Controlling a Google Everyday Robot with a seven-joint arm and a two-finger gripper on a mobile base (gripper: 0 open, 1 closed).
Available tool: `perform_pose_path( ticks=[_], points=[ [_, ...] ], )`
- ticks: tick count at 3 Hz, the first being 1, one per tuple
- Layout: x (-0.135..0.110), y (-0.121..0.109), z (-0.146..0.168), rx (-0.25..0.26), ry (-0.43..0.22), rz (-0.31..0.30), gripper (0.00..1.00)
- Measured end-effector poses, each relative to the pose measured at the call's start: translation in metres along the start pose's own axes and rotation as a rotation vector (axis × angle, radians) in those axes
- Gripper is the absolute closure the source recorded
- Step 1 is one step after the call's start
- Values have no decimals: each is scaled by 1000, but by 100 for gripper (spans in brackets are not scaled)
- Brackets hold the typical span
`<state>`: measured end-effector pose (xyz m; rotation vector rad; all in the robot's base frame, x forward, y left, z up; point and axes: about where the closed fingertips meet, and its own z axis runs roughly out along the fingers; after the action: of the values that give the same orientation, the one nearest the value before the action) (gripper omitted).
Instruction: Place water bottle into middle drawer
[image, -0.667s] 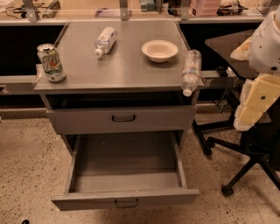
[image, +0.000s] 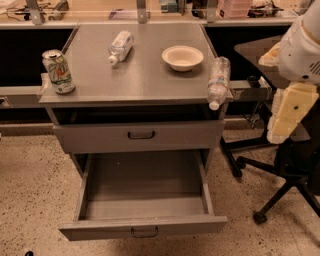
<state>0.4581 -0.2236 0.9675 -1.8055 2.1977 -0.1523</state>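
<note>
A grey metal cabinet (image: 145, 80) stands in the middle of the view; the slim clear plastic water bottle (image: 218, 80) with a white cap lies at the right edge of the cabinet's top, cap towards the front, with the cap end hanging past the top's front right corner. The middle drawer (image: 145, 227), the cabinet's lowest grey tray with a small dark curved handle, is pulled fully out at the front and holds nothing; the taller-fronted grey drawer (image: 140, 136) above it is closed.

On the cabinet's top, a green-and-white soda can (image: 58, 71) stands upright at the front left corner; a stubbier clear bottle with a broad white label (image: 120, 47) lies on its side towards the back, left of centre; a shallow cream bowl (image: 182, 57) sits towards the back, right of centre.

The cream-coloured gripper (image: 281, 131) hangs to the right of the cabinet, below the robot's white arm (image: 302, 50), well above the height of the cabinet's top and well apart from the water bottle; whether it is open or closed cannot be told; it has hold of nothing. A black office chair (image: 280, 180) stands on the speckled floor (image: 35, 185) just right of the cabinet, behind the gripper.
</note>
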Motion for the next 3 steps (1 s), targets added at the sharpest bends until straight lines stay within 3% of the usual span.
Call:
perform_pose_path(
  ticks=[2,3],
  points=[
    [13,-77,78,9,42,-233,0],
    [7,-99,88,149,-17,-439,0]
  ],
)
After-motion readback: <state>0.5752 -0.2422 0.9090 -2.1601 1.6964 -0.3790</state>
